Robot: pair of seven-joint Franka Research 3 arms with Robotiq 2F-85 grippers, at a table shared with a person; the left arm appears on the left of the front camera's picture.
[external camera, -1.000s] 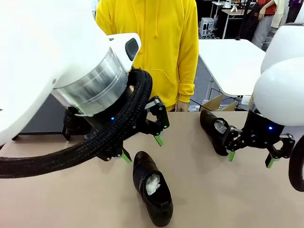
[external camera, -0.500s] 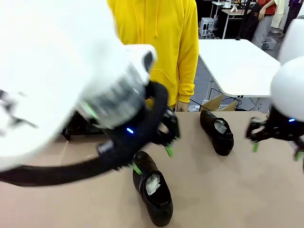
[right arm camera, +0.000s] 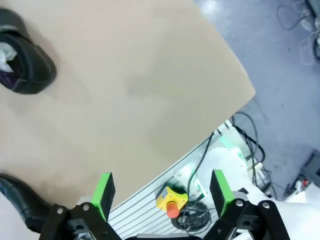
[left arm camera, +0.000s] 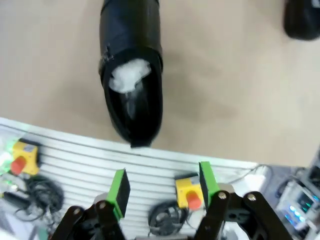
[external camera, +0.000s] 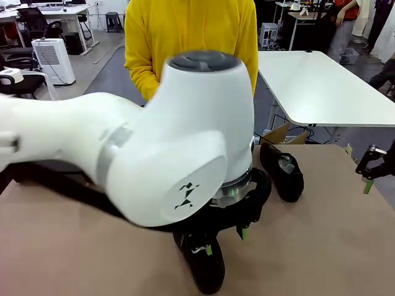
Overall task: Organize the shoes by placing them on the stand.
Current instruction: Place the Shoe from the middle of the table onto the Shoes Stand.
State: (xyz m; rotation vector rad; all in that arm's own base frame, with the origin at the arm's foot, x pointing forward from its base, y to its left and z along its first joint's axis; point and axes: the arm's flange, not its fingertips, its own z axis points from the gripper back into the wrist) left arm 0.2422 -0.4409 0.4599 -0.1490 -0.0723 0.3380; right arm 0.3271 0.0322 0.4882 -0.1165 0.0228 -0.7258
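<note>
Two glossy black shoes lie on the tan table. The near shoe (external camera: 207, 274) is largely covered in the front view by my left arm. In the left wrist view this shoe (left arm camera: 131, 95) shows white paper inside, its heel near the table's edge. My left gripper (left arm camera: 162, 187) hangs open just off that heel, nothing between its green pads; the front view has the gripper (external camera: 225, 242) right above the shoe. The far shoe (external camera: 282, 169) lies right of centre. My right gripper (right arm camera: 162, 192) is open and empty over the table's right edge, with one finger (external camera: 368, 185) at the picture's right border. The stand is mostly hidden behind my left arm.
A person in a yellow hoodie (external camera: 191, 37) stands at the far side. A white table (external camera: 308, 86) and a cardboard box (external camera: 278, 132) sit beyond the far right corner. Below the table's near edge lie a ribbed base, cables and yellow stop buttons (left arm camera: 187, 192).
My left arm has swung across the middle and lowered its gripper over the near shoe. My right gripper has pulled away from the far shoe to the right edge.
</note>
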